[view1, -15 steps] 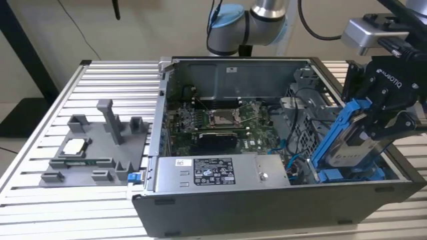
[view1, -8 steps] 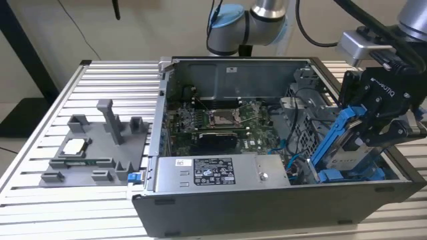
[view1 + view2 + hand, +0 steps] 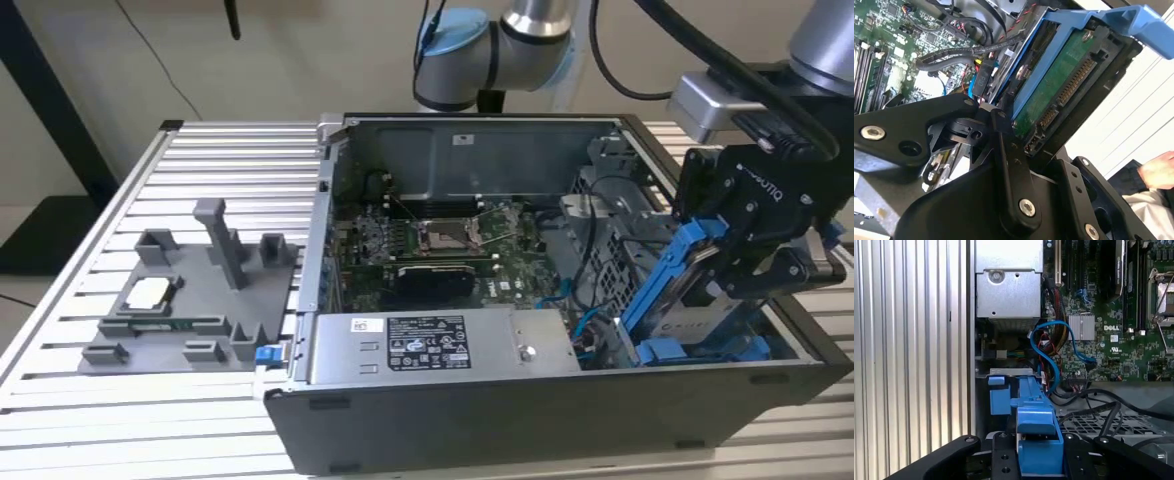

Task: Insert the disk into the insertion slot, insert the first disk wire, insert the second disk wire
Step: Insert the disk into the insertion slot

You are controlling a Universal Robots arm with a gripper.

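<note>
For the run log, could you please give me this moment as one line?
gripper: shut on disk | disk: tilted, lower end inside computer case | connectors: bare, no wire plugged in

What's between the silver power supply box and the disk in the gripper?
In the first wrist view, a looped blue cable and bundled wires lie between the power supply box and the disk in its blue carrier.
</note>
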